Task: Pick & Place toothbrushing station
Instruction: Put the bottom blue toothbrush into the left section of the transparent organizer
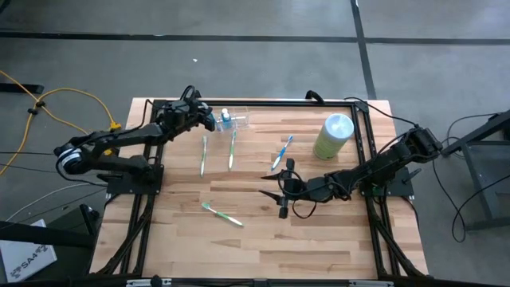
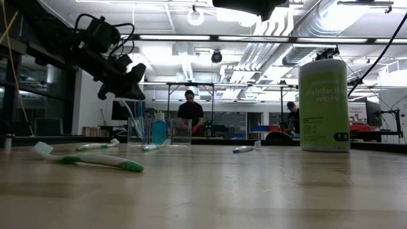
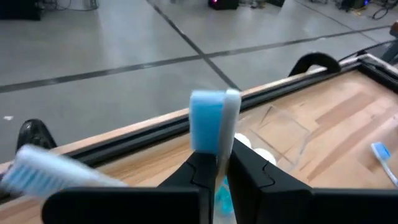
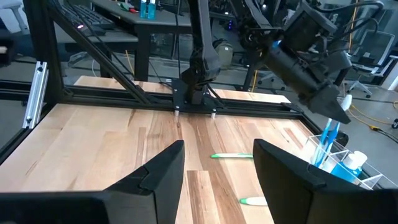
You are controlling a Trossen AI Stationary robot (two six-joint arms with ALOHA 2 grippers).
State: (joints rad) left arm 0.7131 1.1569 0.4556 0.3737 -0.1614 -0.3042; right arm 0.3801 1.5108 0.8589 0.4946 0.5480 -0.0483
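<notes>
Two arms share the table. Left gripper, closed on an upright blue toothbrush pinched head-up between its fingers, hovers directly above the toothbrushing station, a clear holder at the table's far edge; the vertical grip presumably lets the handle drop straight into the holder. Within the station stand a small blue bottle and at least one more blue brush, seen beneath the left gripper from the right wrist view. Right gripper, jaws spread and empty, hovers high near the table's middle, well apart from the station, apparently waiting. Four toothbrushes lie loose: two green ones just below the left gripper, one blue beside the right gripper, one green nearer the front. One green wipes canister stands beyond the right gripper.
</notes>
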